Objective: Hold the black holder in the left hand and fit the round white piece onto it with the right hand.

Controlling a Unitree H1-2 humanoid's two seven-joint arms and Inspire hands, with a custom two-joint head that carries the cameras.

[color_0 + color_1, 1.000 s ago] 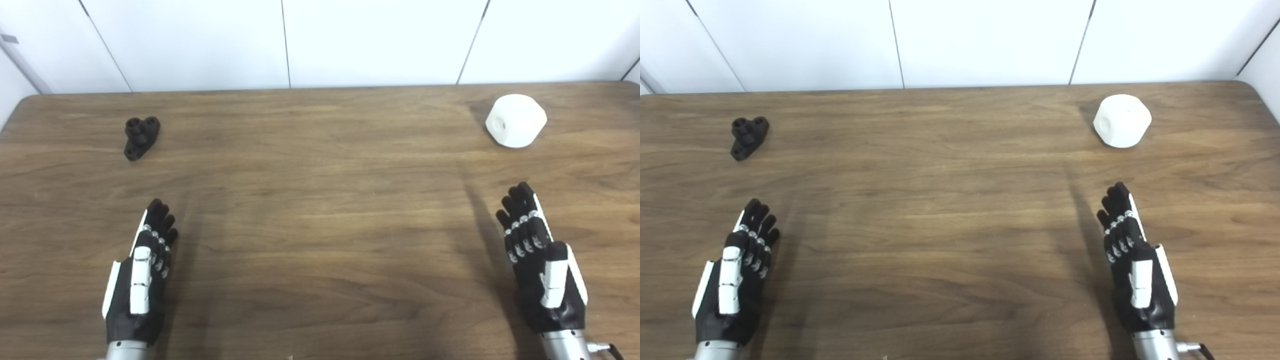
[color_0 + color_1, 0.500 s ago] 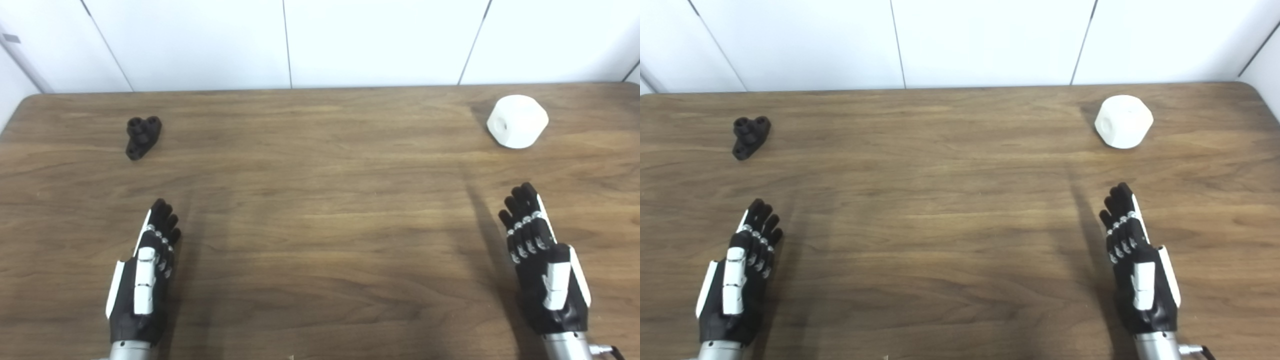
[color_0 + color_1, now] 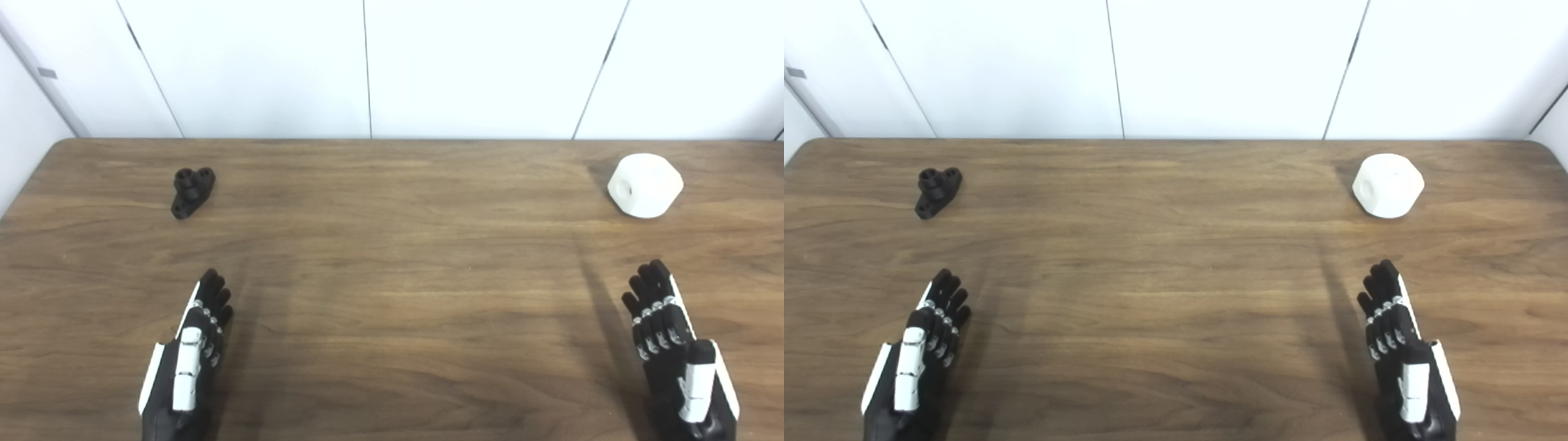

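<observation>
The small black holder (image 3: 192, 191) lies on the wooden table (image 3: 392, 257) at the far left. At the far right sits the round white piece (image 3: 645, 184), a small hole in its side facing left. My left hand (image 3: 187, 361) is held above the table edge-on near the front left, fingers straight and holding nothing, well short of the holder. Near the front right, my right hand (image 3: 677, 355) is held the same way, open and empty, some way in front of the white piece.
White wall panels (image 3: 367, 67) stand right behind the table's far edge. The table's rounded left corner (image 3: 58, 147) is in view. Nothing else lies on the table.
The whole picture has shifted downward, so the camera has tilted up. Both hands sit a little lower in the frame; the holder and white piece have not moved on the table.
</observation>
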